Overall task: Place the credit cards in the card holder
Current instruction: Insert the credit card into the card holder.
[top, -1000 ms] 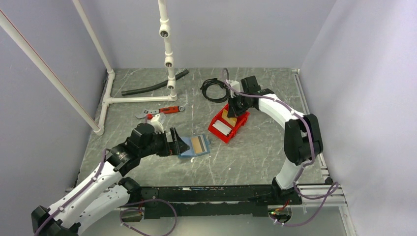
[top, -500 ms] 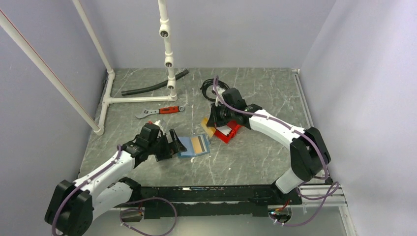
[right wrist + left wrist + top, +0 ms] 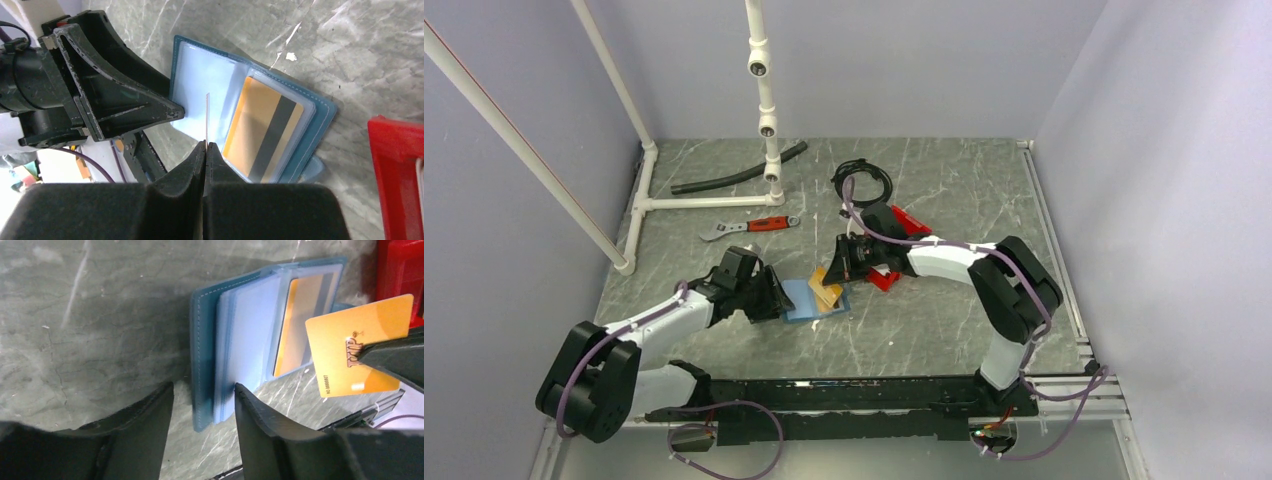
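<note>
Partly hidden by the right gripper (image 3: 205, 145) pinching it, the tan-orange card (image 3: 340, 340) hangs over the card holder (image 3: 240, 340) — brought from the red bin (image 3: 395, 170); the left gripper (image 3: 204, 388), jaws parted, has narrowed.

In the right wrist view, the tan-orange card (image 3: 206, 115) pinched in the right claw (image 3: 205, 145) is seen edge-on only, as a thin line, so its faces are hidden. Beside that claw, the red bin (image 3: 397, 170) is cut off by the picture's edge. In the left wrist view, the middle of one card edge is covered by a right-claw finger, and the card holder (image 3: 240, 335) is partly covered by a finger of the left claw (image 3: 204, 395).
</note>
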You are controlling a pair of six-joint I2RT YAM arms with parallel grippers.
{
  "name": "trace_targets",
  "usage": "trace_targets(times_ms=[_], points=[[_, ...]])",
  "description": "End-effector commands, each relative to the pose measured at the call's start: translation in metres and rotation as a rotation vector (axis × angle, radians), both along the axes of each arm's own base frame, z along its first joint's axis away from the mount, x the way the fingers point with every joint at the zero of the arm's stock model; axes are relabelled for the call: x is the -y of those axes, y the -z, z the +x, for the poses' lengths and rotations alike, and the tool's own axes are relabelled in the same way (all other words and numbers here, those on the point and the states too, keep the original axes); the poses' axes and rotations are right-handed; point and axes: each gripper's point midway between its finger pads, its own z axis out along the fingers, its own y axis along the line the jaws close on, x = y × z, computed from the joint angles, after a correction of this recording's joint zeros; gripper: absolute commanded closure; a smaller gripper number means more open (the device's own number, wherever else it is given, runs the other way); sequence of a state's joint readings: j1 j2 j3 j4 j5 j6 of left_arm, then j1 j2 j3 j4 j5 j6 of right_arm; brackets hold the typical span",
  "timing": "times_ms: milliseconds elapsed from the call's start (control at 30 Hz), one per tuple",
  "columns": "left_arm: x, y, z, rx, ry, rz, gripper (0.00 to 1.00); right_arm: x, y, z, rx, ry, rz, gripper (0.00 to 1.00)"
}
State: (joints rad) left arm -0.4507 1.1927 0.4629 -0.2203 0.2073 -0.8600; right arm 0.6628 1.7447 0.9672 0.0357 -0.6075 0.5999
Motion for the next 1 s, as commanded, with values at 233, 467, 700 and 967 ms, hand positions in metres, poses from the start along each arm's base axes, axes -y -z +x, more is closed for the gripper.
trace_targets(times_ms=[233,467,700,967], points=[[-0.019,0.021,-0.003,-0.048,-0.069,0.090,0.61,-0.014,0.014,0.005,0.015,-0.029,0.021,1.00],[-0.015,0.021,-0.004,-0.051,-0.062,0.064,0.66,-0.020,0.025,0.001,0.010,-0.043,-0.011,1.00],[-0.016,0.020,-0.008,-0.052,-0.060,0.064,0.68,-0.024,0.031,0.009,0.016,0.002,-0.041,1.00],[-0.013,0.020,-0.011,-0.061,-0.058,0.036,0.71,-0.032,0.028,0.030,0.051,0.141,-0.001,1.00]])
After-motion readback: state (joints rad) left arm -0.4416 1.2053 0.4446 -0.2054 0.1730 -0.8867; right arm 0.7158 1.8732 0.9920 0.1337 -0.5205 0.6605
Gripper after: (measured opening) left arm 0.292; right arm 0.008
